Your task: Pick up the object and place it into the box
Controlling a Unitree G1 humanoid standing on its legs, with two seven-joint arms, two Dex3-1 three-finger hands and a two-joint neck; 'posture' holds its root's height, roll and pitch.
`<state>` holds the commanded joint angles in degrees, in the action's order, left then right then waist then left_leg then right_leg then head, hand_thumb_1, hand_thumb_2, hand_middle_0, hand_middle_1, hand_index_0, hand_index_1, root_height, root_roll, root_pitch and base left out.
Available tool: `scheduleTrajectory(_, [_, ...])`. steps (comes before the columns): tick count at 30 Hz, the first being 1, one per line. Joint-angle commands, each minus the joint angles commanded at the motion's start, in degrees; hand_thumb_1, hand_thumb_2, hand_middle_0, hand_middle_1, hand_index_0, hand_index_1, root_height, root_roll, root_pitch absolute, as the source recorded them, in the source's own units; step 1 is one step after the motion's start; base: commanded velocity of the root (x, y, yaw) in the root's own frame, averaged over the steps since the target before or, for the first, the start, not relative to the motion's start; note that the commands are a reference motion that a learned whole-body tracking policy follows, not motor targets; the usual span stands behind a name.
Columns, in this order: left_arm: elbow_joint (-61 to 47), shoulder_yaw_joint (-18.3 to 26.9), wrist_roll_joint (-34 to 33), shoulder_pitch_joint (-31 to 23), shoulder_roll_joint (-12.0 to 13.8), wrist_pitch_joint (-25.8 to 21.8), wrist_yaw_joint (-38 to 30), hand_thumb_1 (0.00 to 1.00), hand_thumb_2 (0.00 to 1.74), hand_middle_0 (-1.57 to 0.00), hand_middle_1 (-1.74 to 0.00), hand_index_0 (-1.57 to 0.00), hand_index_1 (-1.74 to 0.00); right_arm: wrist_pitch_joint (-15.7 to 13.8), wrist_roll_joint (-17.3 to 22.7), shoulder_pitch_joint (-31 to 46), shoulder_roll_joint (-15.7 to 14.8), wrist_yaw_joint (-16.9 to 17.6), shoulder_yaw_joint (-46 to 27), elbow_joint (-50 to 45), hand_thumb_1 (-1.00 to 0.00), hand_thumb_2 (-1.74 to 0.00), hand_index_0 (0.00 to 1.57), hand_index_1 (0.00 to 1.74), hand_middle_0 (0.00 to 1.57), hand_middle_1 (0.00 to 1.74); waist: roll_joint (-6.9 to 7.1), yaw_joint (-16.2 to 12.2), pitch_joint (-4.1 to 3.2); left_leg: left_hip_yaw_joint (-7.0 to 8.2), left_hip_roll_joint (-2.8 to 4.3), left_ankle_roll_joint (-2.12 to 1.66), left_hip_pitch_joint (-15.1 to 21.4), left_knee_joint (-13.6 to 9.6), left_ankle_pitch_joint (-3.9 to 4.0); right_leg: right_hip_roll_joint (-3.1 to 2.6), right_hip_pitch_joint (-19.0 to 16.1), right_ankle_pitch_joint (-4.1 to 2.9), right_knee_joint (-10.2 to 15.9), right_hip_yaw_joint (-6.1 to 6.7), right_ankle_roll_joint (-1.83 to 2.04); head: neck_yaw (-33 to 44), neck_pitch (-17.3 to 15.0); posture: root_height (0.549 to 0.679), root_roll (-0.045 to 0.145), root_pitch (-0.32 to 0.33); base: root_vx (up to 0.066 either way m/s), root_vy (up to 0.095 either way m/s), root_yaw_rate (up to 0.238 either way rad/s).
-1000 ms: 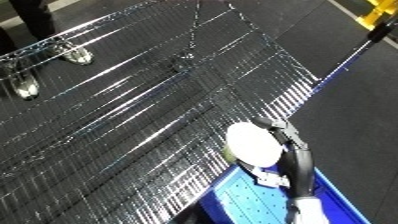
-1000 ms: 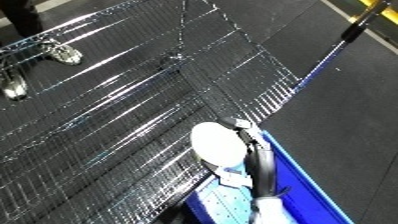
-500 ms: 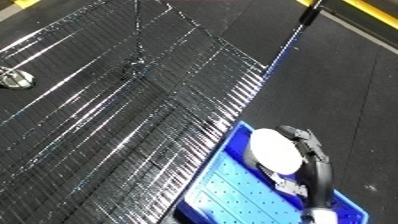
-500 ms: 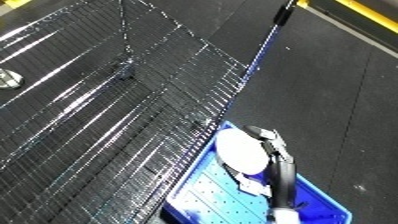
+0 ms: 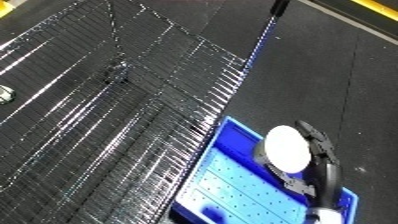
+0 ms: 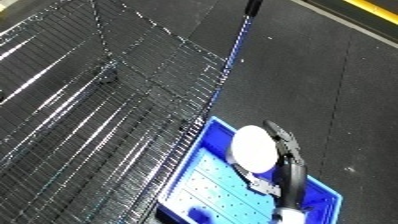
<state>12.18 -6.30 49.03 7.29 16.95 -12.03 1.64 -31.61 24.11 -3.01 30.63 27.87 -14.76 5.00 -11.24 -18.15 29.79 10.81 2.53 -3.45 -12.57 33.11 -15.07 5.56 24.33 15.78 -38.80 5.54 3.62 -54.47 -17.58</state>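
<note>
Above the blue bin (image 5: 233, 187): right robot hand (image 5: 318, 150), fingers curled round a white rounded object (image 5: 287, 146), most likely a ball or bowl, too plain to name more closely. Object held over the bin's far end, above the light perforated floor, apparently not yet touching it. Bin set on dark flooring just beside the edge of a silver wire-mesh surface (image 5: 107, 110) filling the left of both eye views. Left robot hand nowhere in view. Step in hand, by the look of things: the placing, with the carry all but done. Next move likely calling for a short lowering toward the bin's floor, then an opening of the fingers to release the object well inside the walls, and a clean lift away without snagging the rim.
</note>
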Motion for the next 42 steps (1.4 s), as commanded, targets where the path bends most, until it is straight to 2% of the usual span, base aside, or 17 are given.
scheduleTrajectory(11, [-0.12, -0.08, 0.35, -0.29, -0.21, 0.23, 0.35, 1.00, 1.74, -1.57, -1.74, -1.57, -1.74, 0.65, 0.48, 0.55, -0.79, -0.29, 0.21, 0.37, 0.00, 0.00, 0.00, 0.00, 0.00, 0.00, -0.16, 0.15, 0.00, -0.33, -0.14, -0.12, 0.57, -0.81, 0.80, -0.19, -0.52, -0.12, 0.44, -0.29, -0.22, 0.55, -0.68, 0.650, 0.118, 0.002, 0.000, 0.000, 0.018])
scheduleTrajectory(15, [-0.30, -0.20, 0.62, -0.28, -0.20, 0.38, 0.26, 1.00, 1.74, -1.57, -1.74, -1.57, -1.74, 0.79, 0.05, 0.63, -0.77, -3.27, 0.83, -0.29, 0.00, 0.00, 0.00, 0.00, 0.00, 0.00, 0.06, 0.50, 0.00, -0.65, -0.13, -0.24, 0.70, -0.76, 1.15, -0.05, -0.97, -0.10, 0.49, -0.50, -0.31, 2.44, -1.93, 0.650, 0.118, -0.003, 0.007, 0.002, 0.044])
scheduleTrajectory(18, [-0.57, -0.33, 0.67, -0.28, -0.32, 0.66, 0.22, 1.00, 1.74, -1.57, -1.74, -1.57, -1.74, 1.35, -0.64, 0.50, -1.02, -6.81, 2.10, -1.70, 0.00, 0.00, 0.00, 0.00, 0.00, 0.00, 0.44, 0.99, 0.00, -1.02, -0.20, -0.27, 0.88, -0.76, 1.24, 0.02, -1.57, -0.01, 0.57, -0.76, -0.45, 4.41, -3.42, 0.651, 0.118, -0.010, 0.010, 0.000, 0.073])
scheduleTrajectory(24, [-0.82, -0.49, -0.01, 0.44, -0.58, 1.63, -0.06, 1.00, 1.74, -1.57, -1.74, -1.57, -1.74, 4.18, -2.17, -1.32, -1.74, -13.07, 6.06, -4.63, 0.00, 0.00, 0.00, 0.00, 0.00, 0.00, 1.76, 2.86, 0.00, -2.21, -0.26, -0.15, 1.31, -1.21, 1.23, 0.06, -2.98, 0.07, 0.65, -1.56, -0.61, 7.33, -5.46, 0.651, 0.112, -0.025, -0.004, -0.031, 0.118])
scheduleTrajectory(28, [-0.30, -0.56, -0.30, 1.22, -0.62, 2.13, -0.37, 1.00, 1.74, -1.57, -1.74, -1.57, -1.74, 6.83, -3.97, -3.47, -1.85, -15.21, 8.17, -5.48, 0.00, 0.00, 0.00, 0.00, 0.00, 0.00, 2.70, 4.36, -0.19, -3.12, -0.23, -0.28, 1.38, -1.51, 1.62, 0.25, -3.94, 0.11, 0.74, -2.37, -0.71, 9.88, -7.50, 0.652, 0.108, -0.034, -0.004, -0.036, 0.145])
scheduleTrajectory(34, [0.33, -0.39, -0.60, 1.52, -0.79, 2.57, -0.28, 1.00, 1.74, -1.57, -1.74, -1.57, -1.74, 11.14, -4.53, -6.01, -2.77, -18.28, 10.61, -6.16, 0.00, 0.00, 0.00, 0.00, 0.00, 0.00, 4.39, 7.01, -0.77, -4.72, -0.23, -0.45, 1.24, -1.17, 1.99, 0.69, -5.66, 0.21, 0.77, -3.60, -1.03, 16.17, -11.44, 0.653, 0.104, -0.052, 0.021, -0.038, 0.157])
scheduleTrajectory(38, [0.45, -0.22, -0.99, 1.93, -0.53, 3.15, 0.03, 1.00, 1.74, -1.57, -1.74, -1.57, -1.74, 13.73, -4.38, -7.82, -3.81, -19.97, 12.80, -6.09, 0.00, 0.00, 0.00, 0.00, 0.00, 0.00, 5.86, 9.26, -1.08, -6.07, -0.31, -0.42, 1.12, -1.17, 2.30, 0.93, -7.03, -0.07, 1.30, -4.79, -1.21, 21.93, -13.25, 0.655, 0.099, -0.062, 0.019, -0.075, 0.208])
scheduleTrajectory(42, [0.65, 0.20, -1.82, 3.01, -0.18, 4.20, -0.16, 1.00, 1.74, -1.57, -1.74, -1.57, -1.74, 15.93, -4.18, -9.51, -5.18, -21.28, 15.04, -5.66, 0.00, 0.00, 0.00, 0.00, 0.00, 0.00, 7.38, 11.38, -1.10, -7.29, -0.29, -0.41, 0.39, -0.95, 2.65, 0.86, -7.85, -0.31, 1.26, -5.92, -1.34, 27.84, -15.25, 0.655, 0.090, -0.071, -0.001, -0.099, 0.212])
